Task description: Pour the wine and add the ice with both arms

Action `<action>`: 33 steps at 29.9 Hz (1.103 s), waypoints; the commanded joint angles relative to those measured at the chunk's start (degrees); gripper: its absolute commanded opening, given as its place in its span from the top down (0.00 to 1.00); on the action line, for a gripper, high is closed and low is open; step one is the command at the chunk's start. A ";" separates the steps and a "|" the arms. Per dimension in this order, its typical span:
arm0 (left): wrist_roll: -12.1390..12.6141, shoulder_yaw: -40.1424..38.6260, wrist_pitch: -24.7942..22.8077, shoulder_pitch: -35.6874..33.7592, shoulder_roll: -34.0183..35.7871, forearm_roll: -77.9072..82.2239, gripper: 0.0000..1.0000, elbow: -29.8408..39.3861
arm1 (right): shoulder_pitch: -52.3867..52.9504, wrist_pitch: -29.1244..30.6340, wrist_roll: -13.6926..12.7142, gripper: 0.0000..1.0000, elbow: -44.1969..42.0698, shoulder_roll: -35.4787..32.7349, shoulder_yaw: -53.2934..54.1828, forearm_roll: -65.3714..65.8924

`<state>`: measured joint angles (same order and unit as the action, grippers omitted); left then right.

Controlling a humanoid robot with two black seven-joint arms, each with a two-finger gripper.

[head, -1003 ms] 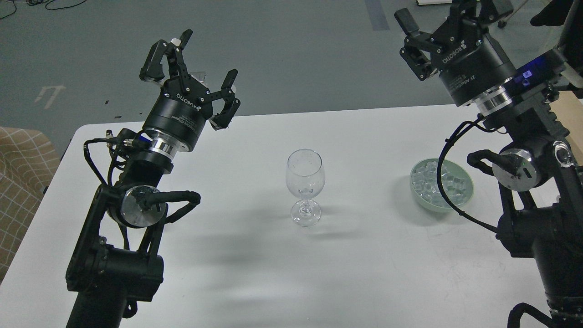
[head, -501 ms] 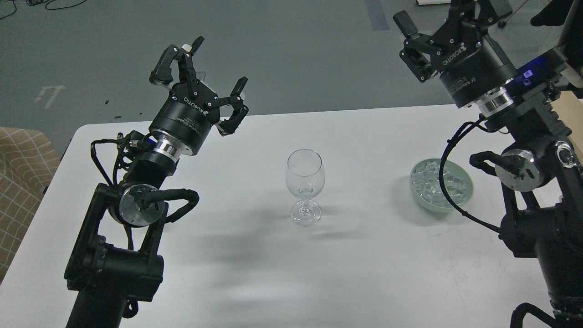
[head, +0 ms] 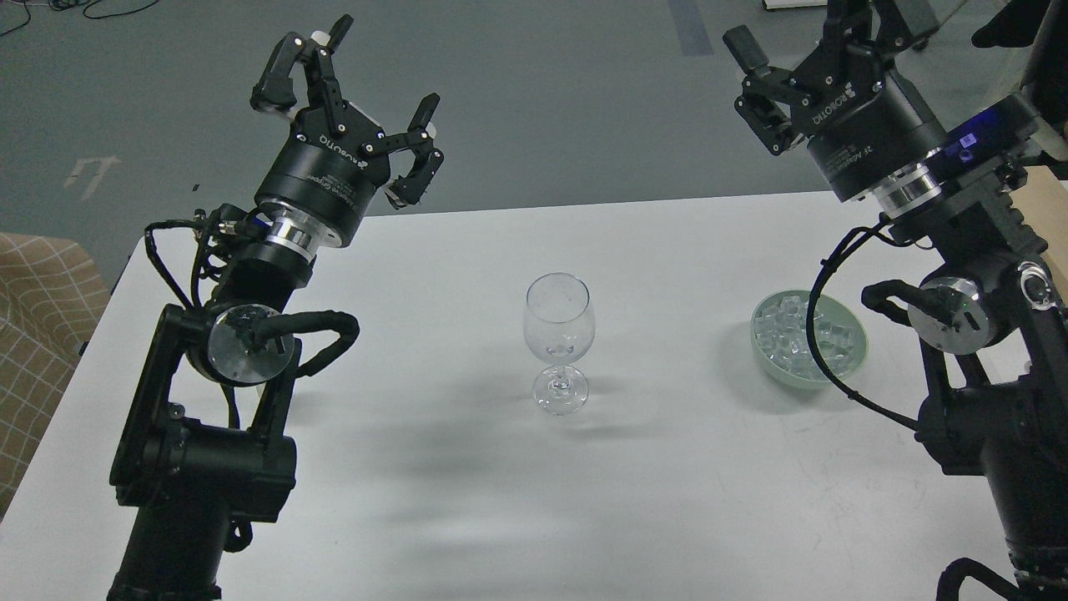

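Status: task at its start, judging from the layout. The wine glass (head: 559, 342) stands upright near the centre of the white bench (head: 667, 501), and its bowl looks empty: no wine, no cubes visible inside. No wine bottle or other wine vessel appears anywhere in the head view, so the pour has no visible source. Both steps, wine and ice, are judged outstanding.

The ice (head: 805, 336), a heap of small clear cubes, sits in a pale green bowl (head: 849, 361) to the right of the glass and apart from it. A black cable of the right arm crosses in front of the bowl.

Further back, the left end effector (head: 367, 83) is raised above the bench's far-left edge, fingers spread wide, holding nothing. The glass lies well below it and to its right.

Right end effector (head: 822, 42) is raised at the far right, partly cut off by the frame's top edge; one finger shows clearly, and the fingers appear spread with nothing between them. The ice lies almost directly below it, well apart, with no contact.
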<state>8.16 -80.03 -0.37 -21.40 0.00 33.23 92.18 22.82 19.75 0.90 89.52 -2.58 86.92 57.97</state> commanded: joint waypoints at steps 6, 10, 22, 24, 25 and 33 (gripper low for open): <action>-7.63 -1.17 18.18 -0.22 0.00 -5.44 0.06 0.98 | -2.95 -2.16 -0.03 0.00 0.66 0.47 0.53 0.04; -7.28 -4.07 20.59 0.83 0.00 -11.34 0.04 4.14 | -4.01 -3.22 -0.03 0.00 0.57 0.47 0.53 0.04; -14.49 -8.21 21.55 8.39 0.00 -18.29 0.02 8.28 | -8.14 -4.54 0.06 0.00 0.04 0.03 0.70 0.22; -14.58 -8.21 21.20 10.50 0.00 -18.47 0.02 8.45 | -9.11 -4.63 0.06 0.00 0.04 0.03 0.70 0.22; -14.58 -8.21 20.50 12.07 0.00 -18.56 0.02 8.72 | -9.81 -4.63 0.06 0.00 0.04 0.03 0.70 0.22; -15.46 -7.77 15.49 18.94 0.00 -20.84 0.02 8.89 | -12.01 -4.54 0.15 0.00 -0.84 -1.47 0.53 0.30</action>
<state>-7.08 -87.95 16.63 -4.24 0.00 12.80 101.02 11.52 15.17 0.98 89.01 -3.51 87.55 58.30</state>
